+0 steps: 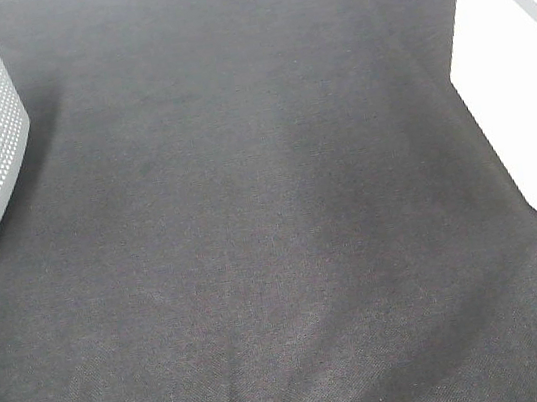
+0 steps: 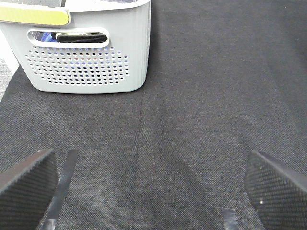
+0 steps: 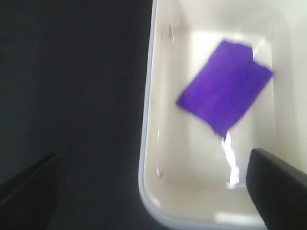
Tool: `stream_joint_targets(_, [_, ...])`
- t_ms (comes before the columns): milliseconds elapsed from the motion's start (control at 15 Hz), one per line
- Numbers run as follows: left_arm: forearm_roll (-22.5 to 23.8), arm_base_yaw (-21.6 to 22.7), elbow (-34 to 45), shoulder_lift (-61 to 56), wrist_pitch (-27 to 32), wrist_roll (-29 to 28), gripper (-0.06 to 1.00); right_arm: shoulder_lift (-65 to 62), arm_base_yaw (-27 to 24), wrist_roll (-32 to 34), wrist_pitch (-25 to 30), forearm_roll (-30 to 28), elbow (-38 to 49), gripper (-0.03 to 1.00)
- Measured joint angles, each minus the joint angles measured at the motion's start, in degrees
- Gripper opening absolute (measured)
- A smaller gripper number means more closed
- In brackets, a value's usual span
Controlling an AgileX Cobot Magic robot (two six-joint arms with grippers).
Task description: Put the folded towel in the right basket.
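- We see the right gripper (image 3: 153,191) spread wide, holding nothing.
- The purple folded towel (image 3: 224,93) lies inside the white plastic basket (image 3: 165,120) at the right edge of the desk (image 1: 270,211).
- The left gripper (image 2: 152,191) is also wide and empty.

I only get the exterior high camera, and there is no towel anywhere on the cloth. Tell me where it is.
Observer: The purple towel is inside the white basket. The right wrist camera looks down on it, though the picture is blurred.
Operator: Report the right gripper.
Observer: The right gripper is open and holds nothing.
Operator: Now the left one.
Observer: The left gripper is open and empty above the dark cloth, facing the grey basket.
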Motion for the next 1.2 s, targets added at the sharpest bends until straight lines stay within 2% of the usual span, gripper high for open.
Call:
stream_joint_targets(200, [0.0,0.0,0.0,0.0,0.0,0.0,0.99,-22.8,0.0,0.2,-1.8,0.2,24.6,0.98])
stream_joint_targets(400, [0.0,0.0,0.0,0.0,0.0,0.0,0.99,-48.0,0.0,0.5,0.7,0.6,44.3,0.98])
stream_joint_targets(467, [0.0,0.0,0.0,0.0,0.0,0.0,0.99,-60.4,0.0,0.5,1.4,0.7,51.4,0.98])
stream_joint_targets(533, [0.0,0.0,0.0,0.0,0.0,0.0,0.99,-64.5,0.0,0.5,1.4,0.7,53.2,0.98])
stream_joint_targets(600, [0.0,0.0,0.0,0.0,0.0,0.0,0.99,-74.8,0.0,0.5,1.4,1.1,56.6,0.98])
stream_joint_targets(733, [0.0,0.0,0.0,0.0,0.0,0.0,0.99,-82.4,0.0,-0.6,1.3,1.4,58.8,0.98])
stream_joint_targets(1000, [0.0,0.0,0.0,0.0,0.0,0.0,0.99,-82.9,0.0,-2.6,-4.1,3.7,65.1,0.98])
stream_joint_targets(1200, [0.0,0.0,0.0,0.0,0.0,0.0,0.99,-82.9,0.0,-2.9,-4.5,4.6,65.8,0.98])
